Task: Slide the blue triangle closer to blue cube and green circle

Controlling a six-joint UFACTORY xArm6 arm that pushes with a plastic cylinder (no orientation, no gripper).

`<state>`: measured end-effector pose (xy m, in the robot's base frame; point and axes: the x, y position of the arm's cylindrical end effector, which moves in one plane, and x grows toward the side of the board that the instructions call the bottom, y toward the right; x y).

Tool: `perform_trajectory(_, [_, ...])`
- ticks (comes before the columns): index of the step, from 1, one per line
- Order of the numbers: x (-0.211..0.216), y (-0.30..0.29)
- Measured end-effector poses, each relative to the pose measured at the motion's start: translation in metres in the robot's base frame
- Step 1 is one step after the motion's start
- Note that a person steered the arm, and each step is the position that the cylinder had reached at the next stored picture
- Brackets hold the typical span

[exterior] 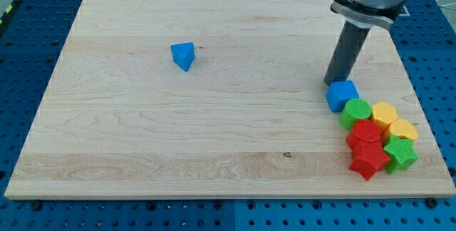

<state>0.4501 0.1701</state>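
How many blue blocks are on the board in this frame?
2. The blue triangle sits alone toward the view's upper left; the blue cube sits at the right cluster's top, beside my tip. None seem hidden.

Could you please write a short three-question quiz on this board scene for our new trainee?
1. True or false: the blue triangle is touching the blue cube.
2. Multiple choice: my tip is
A) right beside the blue cube's upper left edge
B) against the blue triangle
C) at the view's bottom left
3. Fill in: the green circle sits just to the lower right of the blue ____.

Key
1. False: the triangle lies alone toward the view's upper left, far from the cluster at the view's lower right.
2. A
3. cube
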Motion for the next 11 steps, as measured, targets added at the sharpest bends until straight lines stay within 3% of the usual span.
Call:
perform_trajectory(2, [0.009, 0.000])
perform_trajectory(3, [-0.020, -0.032])
perform_trajectory(5, [-0.088, -0.171])
perform_trajectory(7, [-0.105, -0.300])
perform_trajectory(10, [-0.070, -0.310])
perform_trajectory(11, [-0.067, -0.287])
